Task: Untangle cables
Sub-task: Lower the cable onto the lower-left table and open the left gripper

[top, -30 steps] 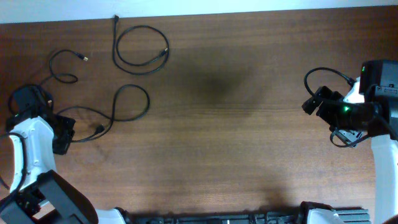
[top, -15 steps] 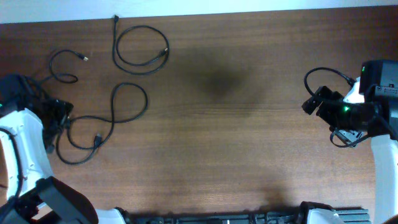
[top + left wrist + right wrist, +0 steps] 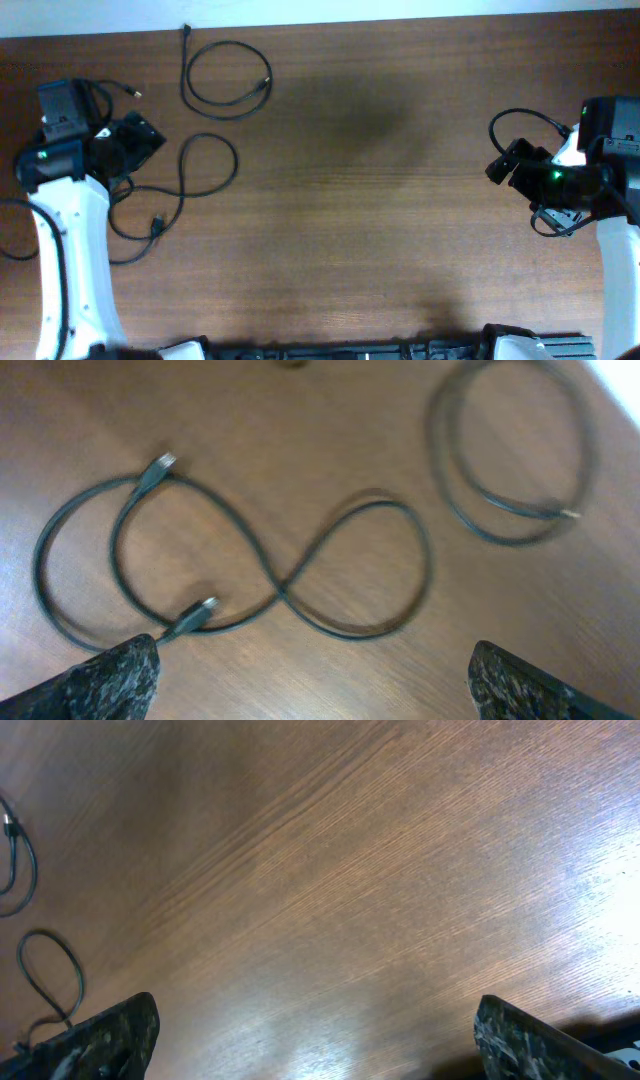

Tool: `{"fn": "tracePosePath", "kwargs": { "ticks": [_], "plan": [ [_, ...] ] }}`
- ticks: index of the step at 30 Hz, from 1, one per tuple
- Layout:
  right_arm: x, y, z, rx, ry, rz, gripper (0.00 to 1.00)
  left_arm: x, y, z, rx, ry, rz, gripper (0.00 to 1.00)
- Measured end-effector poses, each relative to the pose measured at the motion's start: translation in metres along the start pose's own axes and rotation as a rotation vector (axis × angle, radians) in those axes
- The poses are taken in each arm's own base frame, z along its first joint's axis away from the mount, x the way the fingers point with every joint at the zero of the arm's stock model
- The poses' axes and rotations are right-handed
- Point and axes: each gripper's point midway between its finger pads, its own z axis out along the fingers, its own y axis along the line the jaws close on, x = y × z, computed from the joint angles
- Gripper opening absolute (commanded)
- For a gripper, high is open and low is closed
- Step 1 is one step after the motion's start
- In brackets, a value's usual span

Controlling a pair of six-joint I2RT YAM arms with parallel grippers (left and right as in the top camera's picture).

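Observation:
Three thin black cables lie apart on the left of the wooden table. A round loop cable (image 3: 226,81) (image 3: 510,460) rests at the back. A figure-eight cable (image 3: 190,172) (image 3: 280,588) trails to a plug (image 3: 157,226) near the front. A short cable (image 3: 128,91) shows only its plug end beside the left arm. My left gripper (image 3: 147,136) (image 3: 320,695) hovers open just left of the figure-eight cable, nothing between its fingers (image 3: 110,680). My right gripper (image 3: 499,166) (image 3: 320,1050) hangs open over bare wood at the far right.
The right arm's own thick black wire (image 3: 525,118) loops beside its wrist. The table's back edge (image 3: 400,16) meets a white surface. In the right wrist view two cable loops (image 3: 48,970) show at the far left.
My left gripper opened and let go of the figure-eight cable, then moved from the front left toward the back. The freed cable spread out. The right arm stayed still.

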Motion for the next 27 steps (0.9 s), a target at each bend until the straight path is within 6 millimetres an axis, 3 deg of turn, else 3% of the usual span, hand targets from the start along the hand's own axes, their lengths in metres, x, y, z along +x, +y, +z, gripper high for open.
{"fn": "tracePosePath", "kwargs": {
  "ticks": [3,6,10,13,19,27],
  "plan": [
    [0.000,0.000,0.000,0.000,0.000,0.000,0.99,0.006,-0.025,-0.038,0.082,-0.079,0.103,0.99],
    [0.000,0.000,0.000,0.000,0.000,0.000,0.99,0.009,-0.035,-0.075,0.147,-0.167,0.158,0.99],
    [0.000,0.000,0.000,0.000,0.000,0.000,0.99,0.019,-0.035,-0.129,0.227,-0.271,0.193,0.99],
    [0.000,0.000,0.000,0.000,0.000,0.000,0.99,0.032,-0.026,-0.155,0.256,-0.305,0.205,0.99],
    [0.000,0.000,0.000,0.000,0.000,0.000,0.99,0.048,-0.010,-0.180,0.275,-0.337,0.202,0.99],
    [0.000,0.000,0.000,0.000,0.000,0.000,0.98,0.064,-0.005,-0.192,0.296,-0.335,0.224,0.99]
  ]
}}
